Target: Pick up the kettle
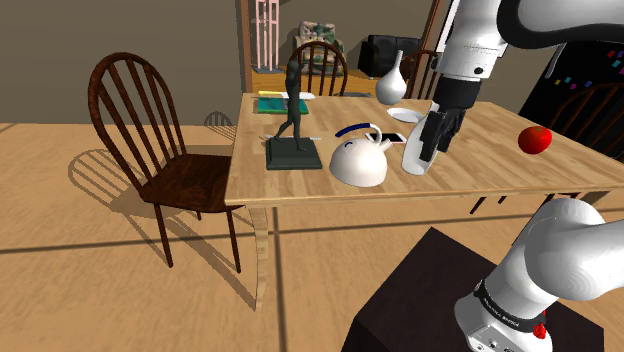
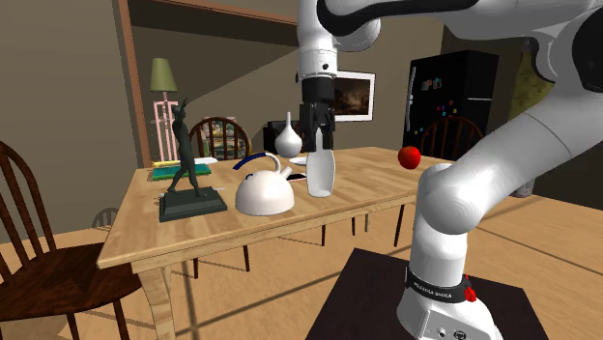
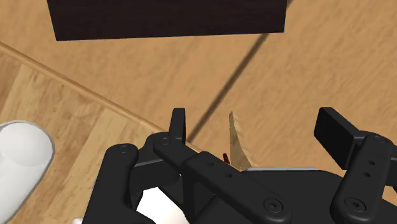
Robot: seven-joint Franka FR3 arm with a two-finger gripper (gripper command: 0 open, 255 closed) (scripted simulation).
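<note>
Claw is open. In the wrist view the two fingers stand apart with nothing clasped, only floor and the worktop edge between them. In the shoulder view it hangs over the near right part of the worktop, right at a tall white cup; can't tell if they touch.

Kettle is white with a blue handle. It sits upright on the worktop, just to the shoulder view's left of the cup and apart from the claw. A dark statue stands close on the kettle's other side.

Red apple is well off to the right. White vase and plate are on the far side. Chair at the left end.
</note>
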